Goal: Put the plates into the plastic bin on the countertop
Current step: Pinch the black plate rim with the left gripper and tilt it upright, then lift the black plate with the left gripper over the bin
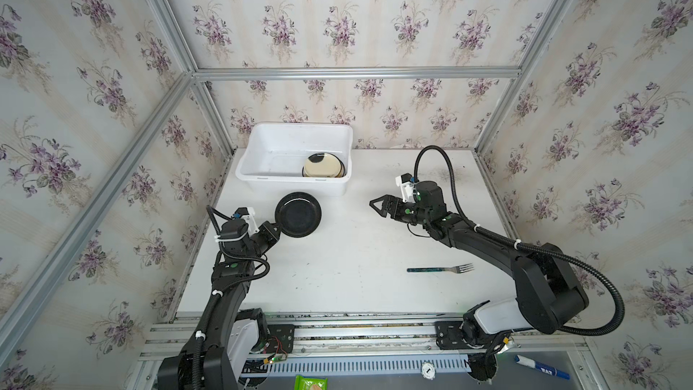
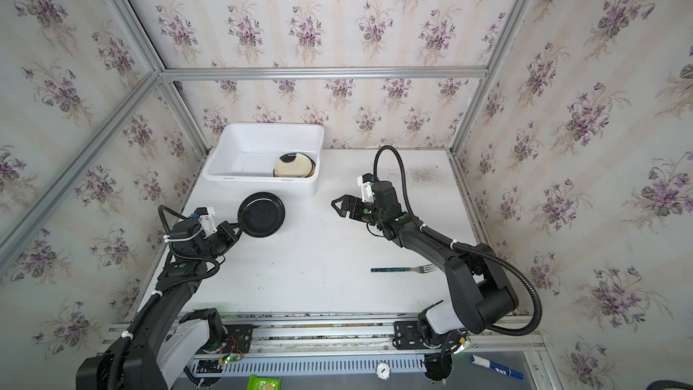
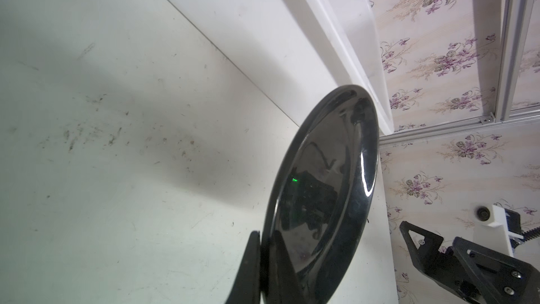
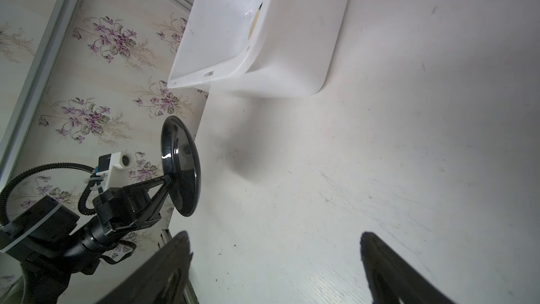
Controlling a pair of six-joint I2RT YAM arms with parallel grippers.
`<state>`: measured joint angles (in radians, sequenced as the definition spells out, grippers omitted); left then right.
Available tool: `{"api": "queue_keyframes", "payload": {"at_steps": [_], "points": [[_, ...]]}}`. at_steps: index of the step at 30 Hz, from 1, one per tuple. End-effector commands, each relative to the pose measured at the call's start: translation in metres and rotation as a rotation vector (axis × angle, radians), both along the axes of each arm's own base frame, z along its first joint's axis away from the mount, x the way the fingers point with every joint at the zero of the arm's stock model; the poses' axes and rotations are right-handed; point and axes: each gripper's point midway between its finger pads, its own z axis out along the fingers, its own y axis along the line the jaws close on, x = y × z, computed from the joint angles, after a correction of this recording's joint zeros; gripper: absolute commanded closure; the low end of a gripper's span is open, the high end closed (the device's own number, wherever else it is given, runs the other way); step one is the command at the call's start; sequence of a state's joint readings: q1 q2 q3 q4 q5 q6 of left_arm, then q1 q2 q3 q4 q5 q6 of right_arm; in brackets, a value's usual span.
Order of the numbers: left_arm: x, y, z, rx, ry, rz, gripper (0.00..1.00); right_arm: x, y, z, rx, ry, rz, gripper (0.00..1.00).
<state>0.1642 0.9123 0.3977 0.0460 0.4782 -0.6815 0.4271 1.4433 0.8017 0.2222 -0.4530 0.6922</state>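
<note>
Now, left pincer (image 1: 278,225) clamps black plate (image 1: 298,214) by rim; right pincer (image 1: 376,206) gapes, apart.

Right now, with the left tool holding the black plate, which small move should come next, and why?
Probably raise the black plate and carry it over the near rim of the bin. The left tool is shut on the plate's edge, the plate hangs just in front of the bin, and the bin floor left of the stacked plates is bare.
</note>
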Motion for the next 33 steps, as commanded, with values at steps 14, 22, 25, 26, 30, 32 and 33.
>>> {"api": "queue_keyframes", "payload": {"at_steps": [14,22,25,26,30,32,33], "points": [[0.037,-0.043,0.055,0.020,-0.069,-0.093,1.00,-0.002,-0.036,0.024,-0.141,-0.179,-0.097,0.04],[0.078,-0.043,0.088,0.046,-0.120,-0.070,1.00,-0.008,-0.048,0.025,-0.206,-0.212,-0.112,0.03],[0.099,-0.042,0.094,0.061,-0.123,-0.067,1.00,-0.011,-0.051,0.027,-0.229,-0.214,-0.110,0.03],[0.105,-0.041,0.096,0.064,-0.123,-0.055,1.00,-0.012,-0.054,0.028,-0.240,-0.216,-0.113,0.03],[0.132,-0.039,0.100,0.093,-0.131,-0.049,1.00,-0.017,-0.064,0.034,-0.290,-0.247,-0.128,0.03],[0.145,-0.039,0.098,0.102,-0.122,-0.047,1.00,-0.017,-0.069,0.036,-0.312,-0.260,-0.137,0.02],[0.152,-0.038,0.097,0.110,-0.120,-0.048,1.00,-0.018,-0.071,0.037,-0.321,-0.263,-0.140,0.02]]}}
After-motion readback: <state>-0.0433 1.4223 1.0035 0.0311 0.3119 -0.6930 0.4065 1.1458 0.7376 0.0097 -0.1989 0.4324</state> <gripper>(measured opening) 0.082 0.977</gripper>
